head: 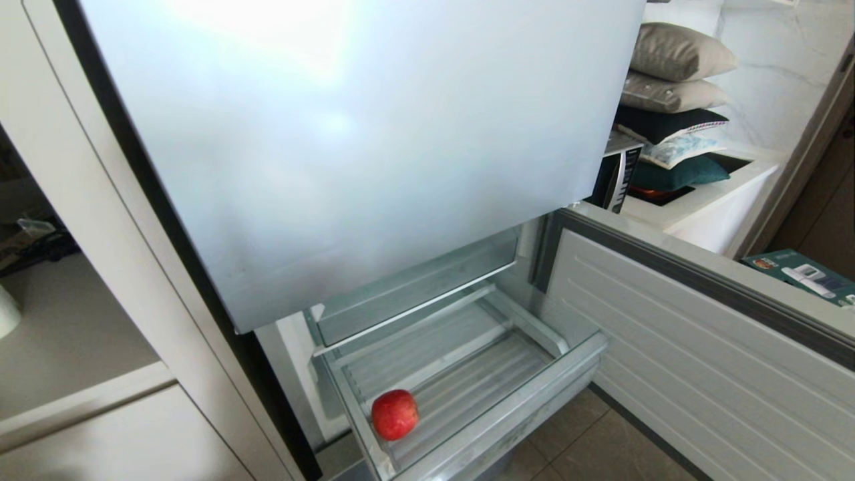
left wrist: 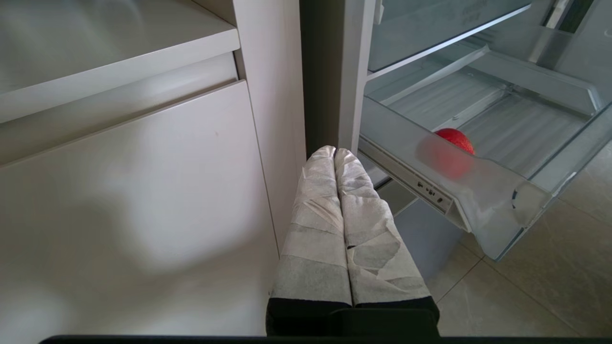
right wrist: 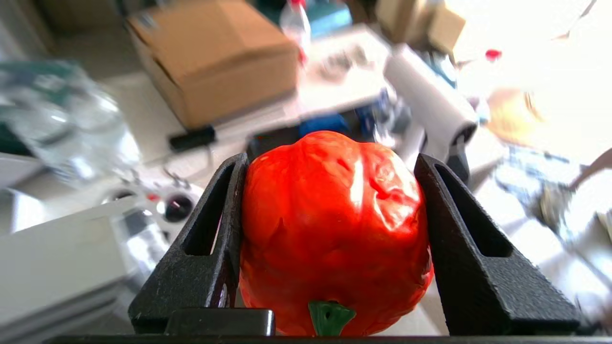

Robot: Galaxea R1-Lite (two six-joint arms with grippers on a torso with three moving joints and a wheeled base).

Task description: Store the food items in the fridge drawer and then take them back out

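We see a fridge from above, its large grey-blue upper door (head: 361, 147) shut and filling most of the head view, while the lower door (head: 708, 347) stands swung open on the right, showing its ribbed white inner panel. Below the upper door the fridge drawer (head: 494, 414) is pulled out: a wide, shallow clear plastic bin with a ribbed floor and a frosted front lip. The smooth red apple (head: 395, 414) rests on the drawer floor, in its front left corner, close to the front lip. In the left wrist view the same apple (left wrist: 456, 138) shows partly through the drawer's (left wrist: 492, 205) clear side wall. Neither arm appears in the head view. Our left tool (left wrist: 342, 157) hangs low beside a white cabinet (left wrist: 143, 191), just left of the fridge, its two white-wrapped fingers (left wrist: 318, 224) pressed together with nothing between them. Our right tool (right wrist: 330, 167) grips the other food item, a bumpy bright-red tomato-like fruit (right wrist: 334, 229) with a green stem at its base, wedged between two black fingers (right wrist: 205, 248) that touch it on either side. Behind the fruit the surroundings are blurred; we can make out what appears to be a brown cardboard box (right wrist: 215, 57) and scattered clutter on a pale surface, well away from the drawer. Past the open lower door, a stack of cushions (head: 674, 100) sits on a white ledge.
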